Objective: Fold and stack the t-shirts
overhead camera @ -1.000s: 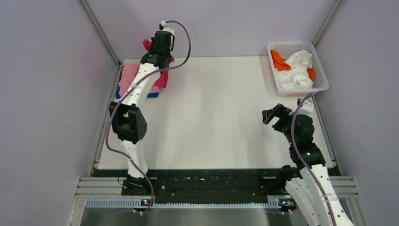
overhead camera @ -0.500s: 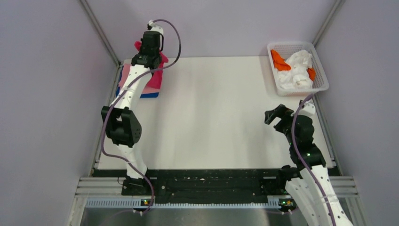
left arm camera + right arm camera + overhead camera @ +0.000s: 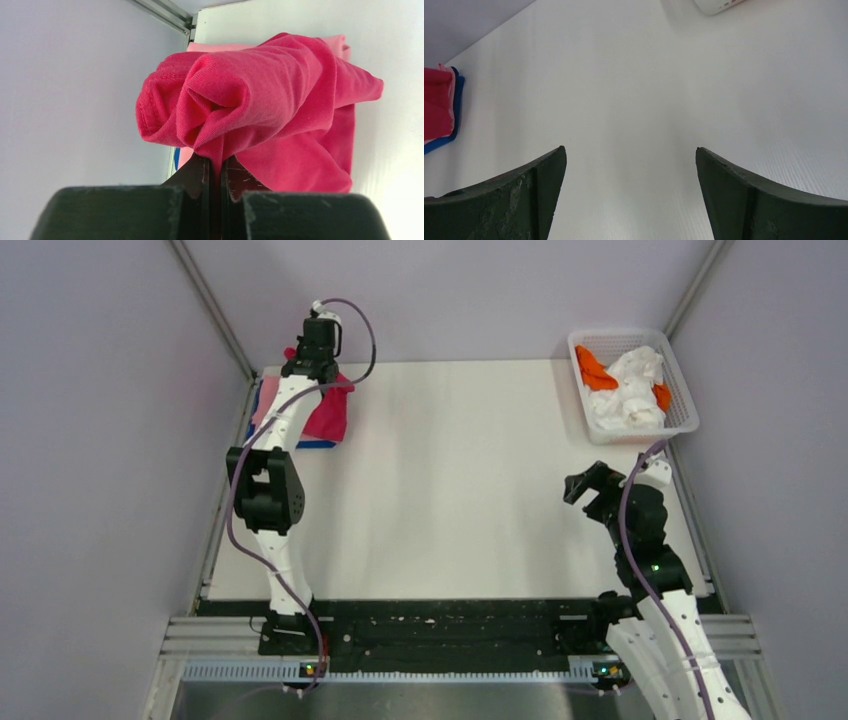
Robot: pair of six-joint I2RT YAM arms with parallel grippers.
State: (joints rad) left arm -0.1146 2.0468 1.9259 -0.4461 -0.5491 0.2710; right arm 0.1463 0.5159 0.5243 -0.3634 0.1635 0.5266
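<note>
Crimson shirt (image 3: 270, 100) in left claw (image 3: 215, 169) over pink shirt (image 3: 225, 46); basket (image 3: 645, 433) far right.

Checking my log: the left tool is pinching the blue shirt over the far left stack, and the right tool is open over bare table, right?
Not quite. The left wrist view shows the left tool pinching the crimson-red shirt, not the blue shirt, which lies flat underneath. The right tool is open over the table.

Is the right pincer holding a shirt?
No, the right pincer is spread wide open with nothing in it, only the white table below.
</note>
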